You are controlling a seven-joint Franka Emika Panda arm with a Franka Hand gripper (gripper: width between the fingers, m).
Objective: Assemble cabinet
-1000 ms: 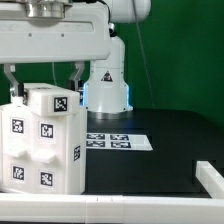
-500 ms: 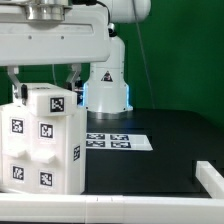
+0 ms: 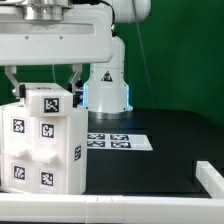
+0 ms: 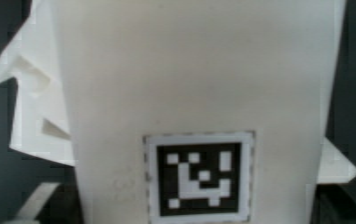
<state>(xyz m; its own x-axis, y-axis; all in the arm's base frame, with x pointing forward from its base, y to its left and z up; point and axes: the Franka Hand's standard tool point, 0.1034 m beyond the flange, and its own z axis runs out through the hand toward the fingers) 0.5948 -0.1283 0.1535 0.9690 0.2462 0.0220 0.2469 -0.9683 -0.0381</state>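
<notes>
The cabinet [image 3: 42, 145] is a white box with black-and-white tags, standing on the black table at the exterior view's left. A smaller tagged block forms its top. My gripper [image 3: 44, 88] hangs straight above it, one finger [image 3: 12, 82] down on one side of the top and the other finger [image 3: 75, 78] down on the opposite side. In the wrist view the cabinet's white panel [image 4: 175, 90] with one tag fills the space between the jaws, and both fingers lie against its edges. The gripper [image 4: 189, 198] is shut on the cabinet.
The marker board [image 3: 118, 141] lies flat on the table to the right of the cabinet. The arm's base [image 3: 105, 90] stands behind it. A white rail [image 3: 110, 212] runs along the table's front edge, with a white corner piece [image 3: 208, 182] at the right.
The two fingers have come slightly inward onto the cabinet's top. The gripper and the cabinet's top block have turned slightly.
</notes>
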